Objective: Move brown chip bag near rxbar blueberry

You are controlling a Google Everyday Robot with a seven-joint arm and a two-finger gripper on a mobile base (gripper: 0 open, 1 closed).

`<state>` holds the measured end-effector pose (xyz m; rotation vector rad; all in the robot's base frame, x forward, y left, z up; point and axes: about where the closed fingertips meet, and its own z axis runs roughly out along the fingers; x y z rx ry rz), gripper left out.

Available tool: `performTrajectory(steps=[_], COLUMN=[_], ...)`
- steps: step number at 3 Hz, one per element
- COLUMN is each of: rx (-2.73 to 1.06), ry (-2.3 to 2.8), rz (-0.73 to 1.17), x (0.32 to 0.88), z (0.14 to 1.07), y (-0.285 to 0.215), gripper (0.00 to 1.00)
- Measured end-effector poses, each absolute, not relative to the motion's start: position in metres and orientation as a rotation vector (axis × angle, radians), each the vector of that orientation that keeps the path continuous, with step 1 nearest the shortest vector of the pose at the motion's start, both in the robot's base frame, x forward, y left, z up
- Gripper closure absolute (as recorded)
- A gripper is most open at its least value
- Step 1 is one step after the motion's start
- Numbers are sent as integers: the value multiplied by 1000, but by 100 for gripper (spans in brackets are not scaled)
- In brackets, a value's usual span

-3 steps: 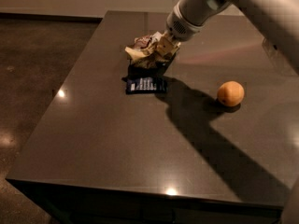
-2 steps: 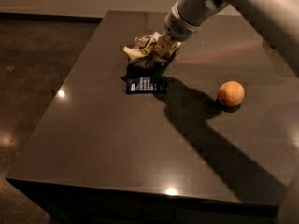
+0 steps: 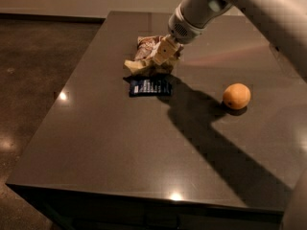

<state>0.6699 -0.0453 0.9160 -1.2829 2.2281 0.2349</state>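
1. The brown chip bag [image 3: 139, 67] lies crumpled on the dark table [image 3: 96, 143], at 12 o'clock of the rxbar blueberry [image 3: 149, 86] and just beside it. Whether their edges touch I cannot tell.
2. Judging by that closeness, the bag sits where the task wants it, so this looks like the placing or letting-go stage.
3. The gripper [image 3: 162, 56] is down at the bag's 2 o'clock side, right against the crinkled wrapper. The pincer is opening, letting go of the bag.
4. The bar lies flat with its lettering up, clear of the gripper, which suggests it serves only as the marker.
5. The arm comes in from the table's 1 o'clock corner and slants down, wrist pitched toward 7 o'clock. Its shadow runs off toward 5 o'clock.
6. An orange [image 3: 236, 96] rests at 3 o'clock of the bar, well apart.
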Motion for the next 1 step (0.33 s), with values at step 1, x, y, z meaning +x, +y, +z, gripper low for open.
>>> performTrajectory(steps=[1], rx=[-1286], ry=[2229], rz=[237], x=[670], z=[914], y=[-44], gripper=[0])
